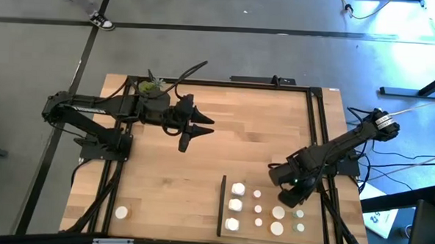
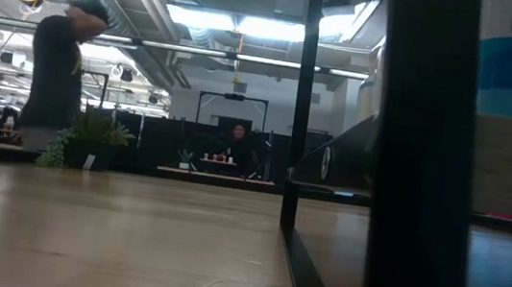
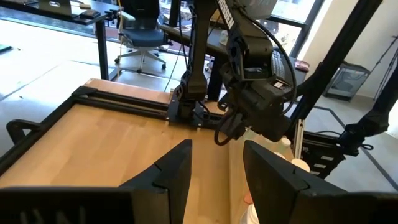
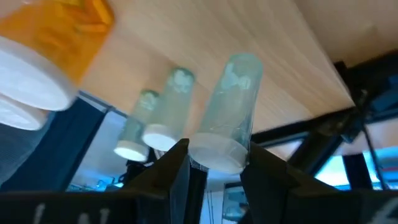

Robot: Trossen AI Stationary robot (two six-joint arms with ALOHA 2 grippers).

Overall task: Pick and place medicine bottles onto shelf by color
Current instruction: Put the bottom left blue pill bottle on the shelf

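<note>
The shelf (image 1: 246, 215), a light-wood panel with a black upright strip, lies at the table's near right. Several white medicine bottles (image 1: 235, 205) stand on it in rows, with two pale green ones (image 1: 299, 220) at its right end. My right gripper (image 1: 294, 190) hangs over that right end, shut on a third pale green bottle (image 4: 227, 106). The two other green bottles (image 4: 158, 115) stand beside it, and an orange bottle (image 4: 62, 43) is close by. My left gripper (image 1: 191, 128) waits open over the table's far left part, its fingers (image 3: 168, 177) empty. My right gripper pinches the pale green bottle at its white cap end (image 4: 205, 152), one finger on each side. The fingers slant down from above. The bottle points away from the fingers toward the shelf's wood. I cannot tell whether its far end (image 4: 241, 65) touches the wood.
One white bottle (image 1: 121, 213) stands alone near the table's near left corner. A small potted plant (image 1: 153, 86) sits at the far left by the left arm's base. Black frame rails (image 1: 317, 119) run along the table's edges. A person (image 2: 57, 63) stands in the room beyond.
</note>
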